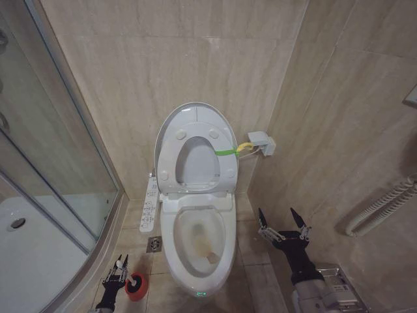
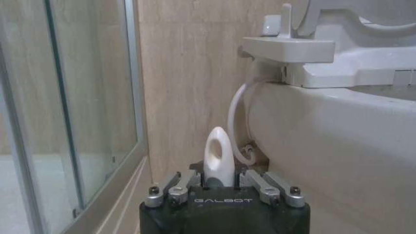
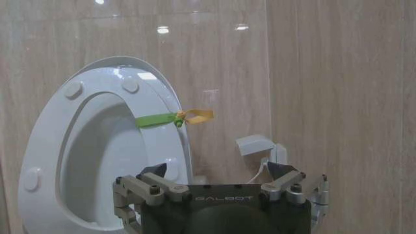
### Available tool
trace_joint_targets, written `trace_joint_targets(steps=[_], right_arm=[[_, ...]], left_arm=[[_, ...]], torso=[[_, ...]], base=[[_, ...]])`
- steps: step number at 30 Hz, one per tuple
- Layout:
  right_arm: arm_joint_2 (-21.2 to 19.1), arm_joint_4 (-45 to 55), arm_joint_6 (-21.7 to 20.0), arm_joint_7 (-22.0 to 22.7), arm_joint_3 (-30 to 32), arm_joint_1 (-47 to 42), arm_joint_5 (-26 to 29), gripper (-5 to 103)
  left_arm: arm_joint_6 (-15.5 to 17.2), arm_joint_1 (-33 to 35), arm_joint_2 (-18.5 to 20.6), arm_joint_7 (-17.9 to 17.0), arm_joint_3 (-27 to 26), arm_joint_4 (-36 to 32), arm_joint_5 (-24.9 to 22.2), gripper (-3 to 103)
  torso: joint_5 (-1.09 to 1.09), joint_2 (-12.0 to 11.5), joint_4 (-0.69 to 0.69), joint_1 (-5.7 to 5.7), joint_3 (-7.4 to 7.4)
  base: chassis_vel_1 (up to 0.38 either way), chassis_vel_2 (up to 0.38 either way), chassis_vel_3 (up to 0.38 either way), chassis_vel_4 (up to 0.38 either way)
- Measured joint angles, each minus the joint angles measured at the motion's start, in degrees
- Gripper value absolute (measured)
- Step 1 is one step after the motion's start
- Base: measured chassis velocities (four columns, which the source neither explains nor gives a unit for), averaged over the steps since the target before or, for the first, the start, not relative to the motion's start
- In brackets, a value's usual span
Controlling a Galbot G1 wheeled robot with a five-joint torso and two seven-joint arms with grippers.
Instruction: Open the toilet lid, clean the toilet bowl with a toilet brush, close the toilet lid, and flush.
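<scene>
Toilet lid standing raised; left gripper pinching toilet brush handle above red holder; right gripper hanging spread.

My left gripper is black with silver fingers, and the toilet brush handle between them is plain white, above its red holder cup. The toilet lid and the seat are glossy white, the seat crossed by a green band with a yellow tag, and the toilet bowl is white with a yellowish-stained inside and a small green light at its front. The wall tiles are beige with faint streaks, and my right gripper is black and silver too.
</scene>
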Motion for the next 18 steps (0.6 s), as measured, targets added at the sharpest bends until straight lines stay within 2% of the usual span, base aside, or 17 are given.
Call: trace_joint_targets(steps=[10, 15, 18], right_arm=[[0.0, 0.0, 0.0, 0.0, 0.0, 0.0, 0.0, 100], [0.0, 0.0, 0.0, 0.0, 0.0, 0.0, 0.0, 100], [0.0, 0.0, 0.0, 0.0, 0.0, 0.0, 0.0, 100]], left_arm=[[0.04, 3.27, -0.16, -0.25, -0.47, -4.51, -1.81, 26], [0.15, 6.62, -0.04, -0.62, -1.04, -9.04, -2.16, 26], [0.39, 10.16, 0.46, -0.69, -1.85, -14.93, -2.53, 26]], torso=[[-0.01, 0.0, 0.0, 0.0, 0.0], [-0.01, 0.0, -0.01, 0.0, 0.0], [-0.02, 0.0, -0.01, 0.0, 0.0]], base=[[0.0, 0.0, 0.0, 0.0], [0.0, 0.0, 0.0, 0.0], [0.0, 0.0, 0.0, 0.0]])
